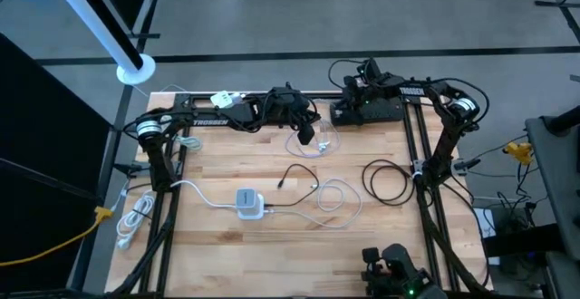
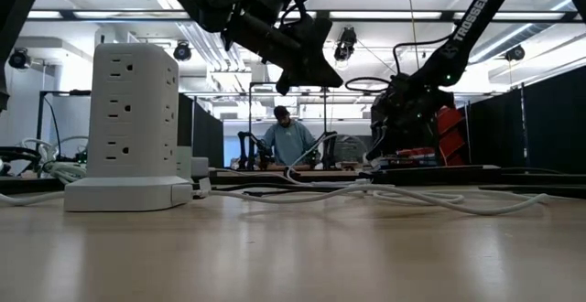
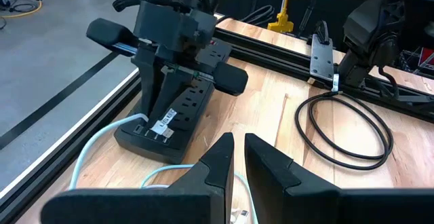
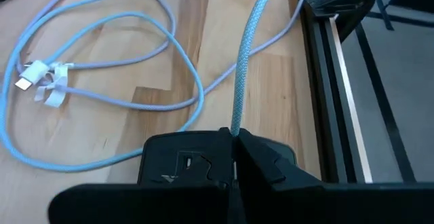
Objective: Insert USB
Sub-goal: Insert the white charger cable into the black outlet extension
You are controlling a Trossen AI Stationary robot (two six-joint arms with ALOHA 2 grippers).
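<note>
A black power strip [image 1: 367, 110] [image 3: 183, 108] lies along the far right of the wooden table. My right gripper [image 1: 341, 109] [image 3: 153, 125] [image 4: 234, 142] stands at the strip's left end, shut on a braided light-blue cable [image 4: 244, 61]. The rest of that cable lies coiled on the table [image 4: 102, 102], ending in a white plug [image 4: 24, 81] with ties. My left gripper [image 1: 308, 134] [image 3: 237, 153] hangs shut in the air above that coil, pointing at the power strip and holding nothing. The cable's other end is hidden. My right gripper pinches the braided cable [image 4: 235, 122] between its two fingertips. The fingers slant down from the far right toward the table's left, and the cable runs straight out ahead of them. No plug sits between them.
A white tower power strip [image 1: 249, 202] [image 2: 133, 119] stands in the middle of the table with its white lead. A black cable coil [image 1: 390, 181] [image 3: 346, 129] lies at the right. Black rails frame the table. A person [image 2: 288, 137] sits in the room behind.
</note>
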